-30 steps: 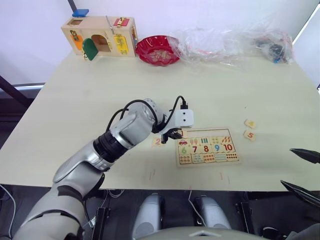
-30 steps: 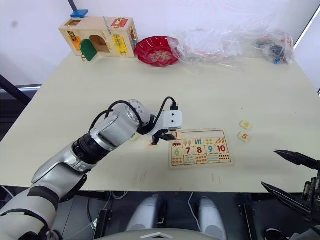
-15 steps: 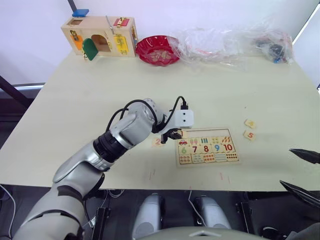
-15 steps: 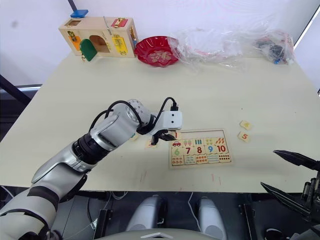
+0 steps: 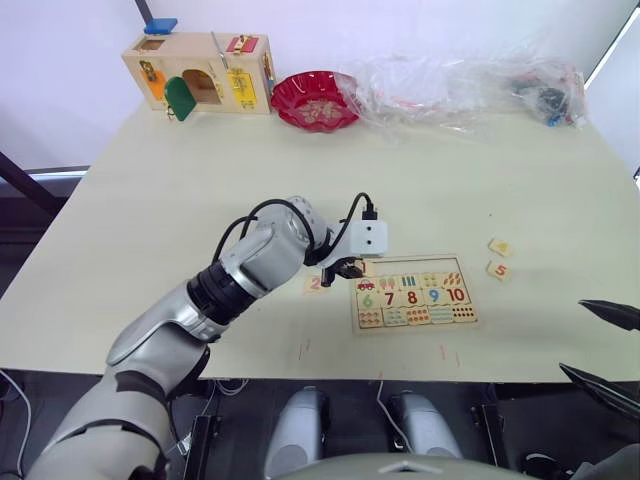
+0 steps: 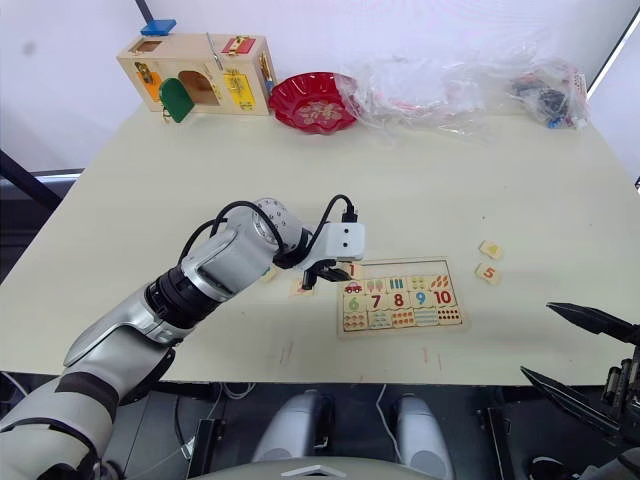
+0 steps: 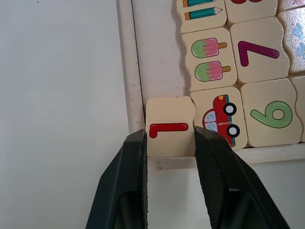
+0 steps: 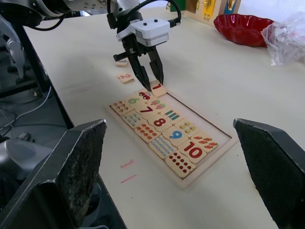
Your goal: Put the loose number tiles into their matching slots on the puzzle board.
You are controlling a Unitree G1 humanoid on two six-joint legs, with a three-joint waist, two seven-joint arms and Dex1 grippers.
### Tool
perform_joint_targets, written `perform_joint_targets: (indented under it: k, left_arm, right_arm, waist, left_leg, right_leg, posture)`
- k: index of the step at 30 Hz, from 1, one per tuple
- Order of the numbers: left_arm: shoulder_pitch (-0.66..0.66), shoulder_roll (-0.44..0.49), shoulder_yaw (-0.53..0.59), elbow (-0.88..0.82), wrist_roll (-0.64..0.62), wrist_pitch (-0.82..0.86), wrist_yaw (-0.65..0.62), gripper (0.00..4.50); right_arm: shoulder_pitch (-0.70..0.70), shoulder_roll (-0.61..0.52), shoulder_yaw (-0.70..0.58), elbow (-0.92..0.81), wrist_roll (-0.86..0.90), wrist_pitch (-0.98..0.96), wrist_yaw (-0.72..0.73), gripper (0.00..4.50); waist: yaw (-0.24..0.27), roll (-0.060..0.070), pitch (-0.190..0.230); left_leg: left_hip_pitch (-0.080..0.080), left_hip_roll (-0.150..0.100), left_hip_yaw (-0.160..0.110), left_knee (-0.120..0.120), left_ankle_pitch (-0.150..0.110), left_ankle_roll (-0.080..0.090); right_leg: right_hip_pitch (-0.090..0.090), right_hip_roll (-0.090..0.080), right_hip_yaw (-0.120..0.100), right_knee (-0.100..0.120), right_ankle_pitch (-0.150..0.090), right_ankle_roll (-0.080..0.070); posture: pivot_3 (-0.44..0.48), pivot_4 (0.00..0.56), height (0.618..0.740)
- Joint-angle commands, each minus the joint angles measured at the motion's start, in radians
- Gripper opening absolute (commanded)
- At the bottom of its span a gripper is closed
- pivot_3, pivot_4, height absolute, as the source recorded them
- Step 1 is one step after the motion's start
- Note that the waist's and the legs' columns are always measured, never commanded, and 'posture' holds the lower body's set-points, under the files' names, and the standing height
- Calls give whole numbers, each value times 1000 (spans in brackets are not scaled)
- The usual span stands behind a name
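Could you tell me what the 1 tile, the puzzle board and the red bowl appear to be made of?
The 1 tile looks like pale, smooth unvarnished wood with a printed red digit. The puzzle board seems the same light wood, matte, with faint grain on its frame. The red bowl has a scalloped rim and shines, so probably glossy plastic, though lacquer or glass cannot be ruled out.

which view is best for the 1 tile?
Left wrist view: the 1 tile sits large between the left gripper jaws at the puzzle board corner. Right wrist view shows it small; the eye views barely show it.
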State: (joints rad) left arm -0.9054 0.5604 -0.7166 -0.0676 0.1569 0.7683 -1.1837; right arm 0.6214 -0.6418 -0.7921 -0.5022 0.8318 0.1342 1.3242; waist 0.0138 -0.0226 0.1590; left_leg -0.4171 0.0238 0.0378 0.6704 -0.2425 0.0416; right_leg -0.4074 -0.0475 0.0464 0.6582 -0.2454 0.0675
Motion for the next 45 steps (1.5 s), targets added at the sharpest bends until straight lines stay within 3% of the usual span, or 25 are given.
perform_joint_targets:
  k: [1, 4, 11, 16, 20, 28, 31, 35, 36, 45]
  left_arm:
    - [-15, 0, 10, -8, 5, 1, -12, 1982]
    - [-17, -5, 15, -5, 7, 5, -7, 3209]
    - [-48, 36, 96, -24, -65, 22, -77, 3209]
    - [-96, 106, 178, 22, -172, -12, -204, 3209]
    - [-70, 90, 265, 129, -227, -215, -210, 3209]
    - [-79, 11, 278, 404, -229, -561, -279, 3209]
    - [-103, -32, 275, 521, -220, -638, -294, 2449]
    - [-124, -74, 272, 631, -197, -723, -296, 664]
    - [-126, -83, 269, 652, -188, -746, -294, 31]
    - [-118, -130, 272, 715, -127, -835, -248, 31]
  right_arm:
    - [5, 3, -16, -17, 8, -21, -1, 4500]
    - [5, 3, -11, -15, 6, -25, -1, 4500]
    - [5, 10, 2, -24, 3, -28, -7, 4500]
    - [-1, 14, 10, -18, -2, -34, -6, 4500]
    - [-10, 13, 18, -7, -5, -42, -6, 4500]
    - [-15, 7, 25, -7, -6, -43, -10, 4500]
    - [-15, 3, 22, -8, -4, -39, -9, 4500]
    - [-10, 2, 18, -9, -2, -39, -7, 4500]
    - [-8, 3, 16, -9, -2, -39, -8, 4500]
    - [12, 16, 16, -27, -2, -45, -18, 4500]
  waist:
    - [0, 0, 0]
    - [0, 0, 0]
    - [0, 0, 0]
    - [-1, 0, 0]
    - [0, 0, 0]
    - [0, 0, 0]
    - [0, 0, 0]
    - [-1, 0, 0]
    - [-1, 0, 0]
    - [0, 0, 0]
  left_leg:
    - [0, 0, 0, 0, 0, 0]
    - [0, 0, 0, 0, 0, 0]
    - [0, 0, 0, 0, 0, 0]
    - [0, 0, 0, 0, 0, 0]
    - [0, 0, 0, 0, 0, 0]
    - [0, 0, 0, 0, 0, 0]
    - [0, 0, 0, 0, 0, 0]
    - [0, 0, 0, 0, 0, 0]
    - [0, 0, 0, 0, 0, 0]
    - [-1, 0, 0, 0, 0, 0]
  right_leg:
    - [0, 0, 0, 0, 0, 0]
    - [0, 0, 0, 0, 0, 0]
    - [0, 0, 0, 0, 0, 0]
    - [0, 0, 0, 0, -1, -1]
    - [0, 0, 0, 0, 0, -1]
    - [0, 0, 0, 0, 0, 0]
    - [0, 0, 0, 0, 1, 1]
    - [0, 0, 0, 0, 1, 1]
    - [0, 0, 0, 0, 1, 1]
    - [0, 0, 0, 0, 1, 1]
  posture:
    - [0, 150, 740]
    - [0, 150, 740]
    - [0, 150, 740]
    - [0, 150, 740]
    - [0, 150, 740]
    - [0, 150, 740]
    - [0, 150, 740]
    - [0, 150, 740]
    - [0, 150, 740]
    - [0, 150, 740]
